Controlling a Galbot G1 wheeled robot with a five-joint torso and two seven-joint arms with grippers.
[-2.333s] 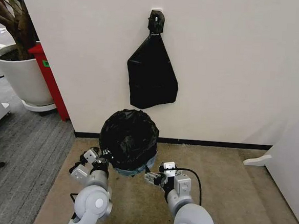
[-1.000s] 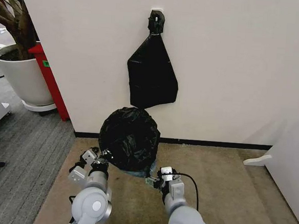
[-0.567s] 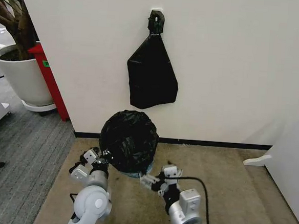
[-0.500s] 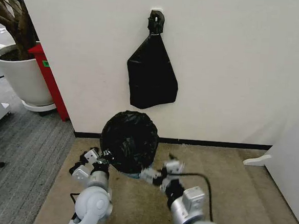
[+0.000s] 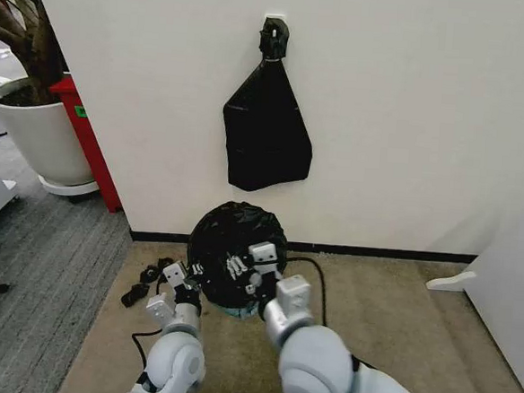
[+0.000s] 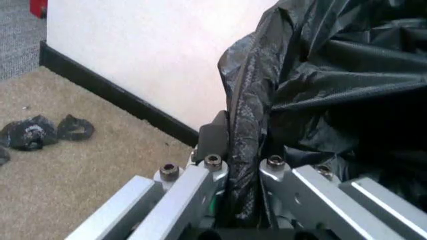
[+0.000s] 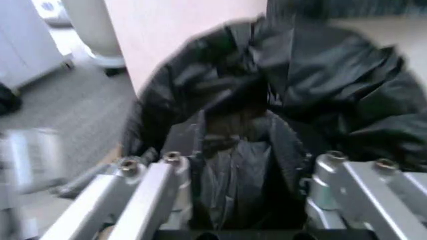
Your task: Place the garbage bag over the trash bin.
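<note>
The right gripper, seen a moment earlier low beside the bin on the right, has been swung up over the top of the garbage bag; its fingers are parted, with black plastic between them. The bag is draped over the trash bin, which stands on the beige carpet against the white wall, only a sliver of its base being visible. The left gripper is held at the bag's left edge, its fingers clamped on a fold of black plastic. Another black bag is hung on the wall above.
</note>
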